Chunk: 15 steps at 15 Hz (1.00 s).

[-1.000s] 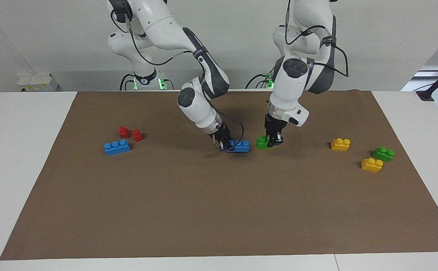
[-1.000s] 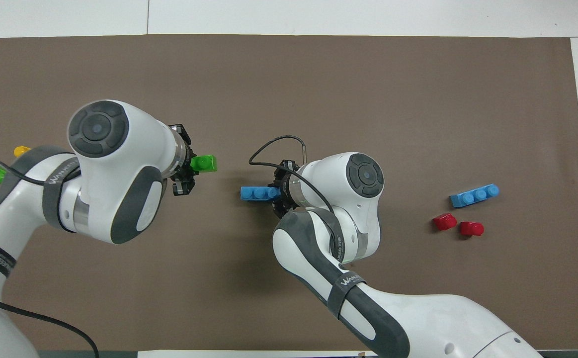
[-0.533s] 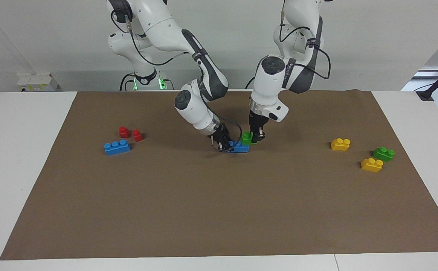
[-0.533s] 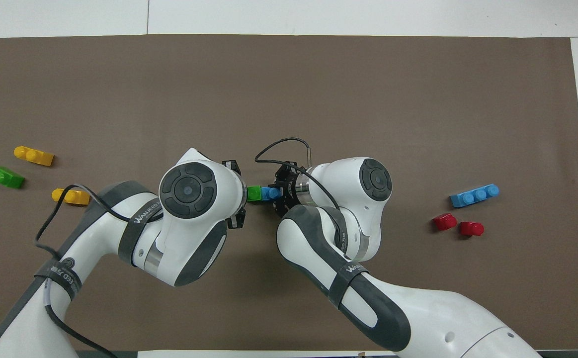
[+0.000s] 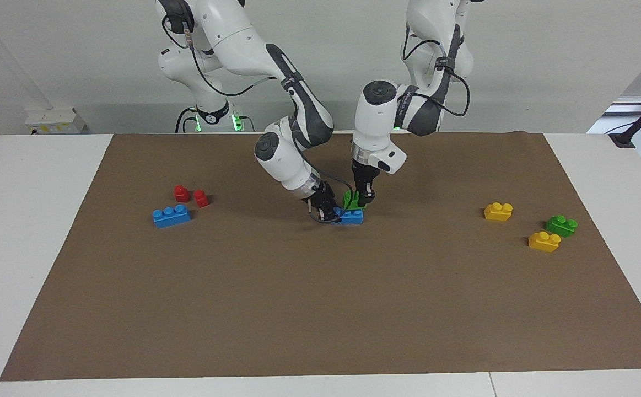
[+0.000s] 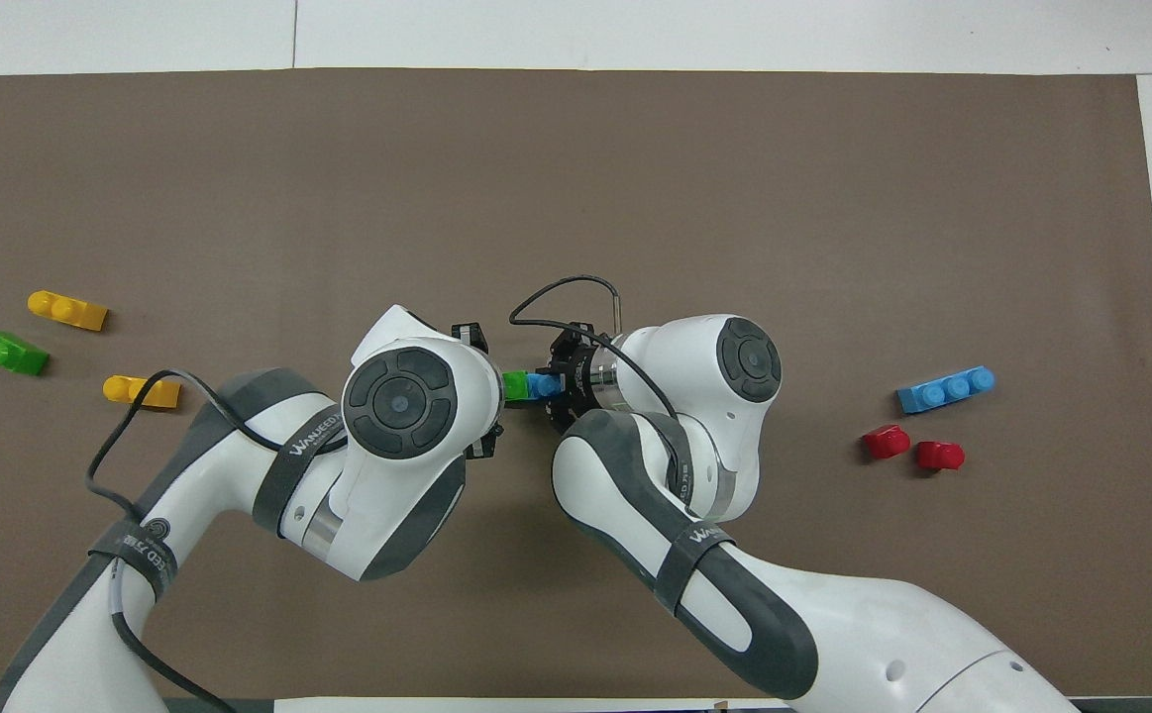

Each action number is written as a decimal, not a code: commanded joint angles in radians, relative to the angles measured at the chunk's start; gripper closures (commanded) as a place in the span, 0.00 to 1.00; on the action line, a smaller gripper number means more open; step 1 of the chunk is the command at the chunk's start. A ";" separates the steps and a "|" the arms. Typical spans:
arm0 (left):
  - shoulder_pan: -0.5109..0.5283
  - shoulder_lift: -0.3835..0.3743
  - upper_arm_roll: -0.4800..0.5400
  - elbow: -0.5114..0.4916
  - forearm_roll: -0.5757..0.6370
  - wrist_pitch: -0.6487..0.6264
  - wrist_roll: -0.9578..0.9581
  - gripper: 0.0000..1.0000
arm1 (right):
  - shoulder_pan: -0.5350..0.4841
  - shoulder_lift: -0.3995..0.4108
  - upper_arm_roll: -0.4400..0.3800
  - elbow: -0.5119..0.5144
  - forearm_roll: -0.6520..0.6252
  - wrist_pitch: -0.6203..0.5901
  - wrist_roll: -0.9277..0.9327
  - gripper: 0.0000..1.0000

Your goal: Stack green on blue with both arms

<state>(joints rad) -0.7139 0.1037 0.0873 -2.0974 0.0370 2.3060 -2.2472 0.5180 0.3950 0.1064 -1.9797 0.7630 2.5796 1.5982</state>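
Observation:
A blue brick point(image 5: 350, 217) lies on the brown mat point(image 5: 320, 309) mid-table, and my right gripper point(image 5: 327, 212) is shut on its end toward the right arm. A green brick point(image 5: 351, 199) rests on top of it, over the end toward the left arm. My left gripper point(image 5: 365, 196) comes down from above, shut on that green brick. Whether the green brick is pressed fully down I cannot tell. In the overhead view only slivers of the green brick point(image 6: 515, 385) and the blue brick point(image 6: 541, 384) show between the two wrists.
A second blue brick point(image 5: 171, 215) and two red bricks point(image 5: 181, 193) point(image 5: 201, 198) lie toward the right arm's end. Two yellow bricks point(image 5: 498, 211) point(image 5: 544, 241) and another green brick point(image 5: 561, 225) lie toward the left arm's end.
My left gripper carried the green brick over and down onto the top of the blue brick. The right gripper kept its hold on the blue brick and barely moved.

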 commanded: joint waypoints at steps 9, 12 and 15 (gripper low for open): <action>-0.038 0.111 0.008 -0.021 0.118 0.099 -0.138 1.00 | -0.003 -0.004 0.006 -0.014 0.030 0.028 -0.027 1.00; -0.030 0.116 0.008 -0.018 0.129 0.101 -0.124 1.00 | -0.003 -0.004 0.006 -0.014 0.030 0.028 -0.026 1.00; -0.016 0.107 0.006 -0.010 0.147 0.095 -0.106 0.00 | -0.004 -0.004 0.006 -0.013 0.029 0.027 -0.024 1.00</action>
<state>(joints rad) -0.7290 0.1710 0.0801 -2.1077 0.1479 2.3750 -2.3323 0.5191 0.3951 0.1067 -1.9810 0.7632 2.5837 1.5889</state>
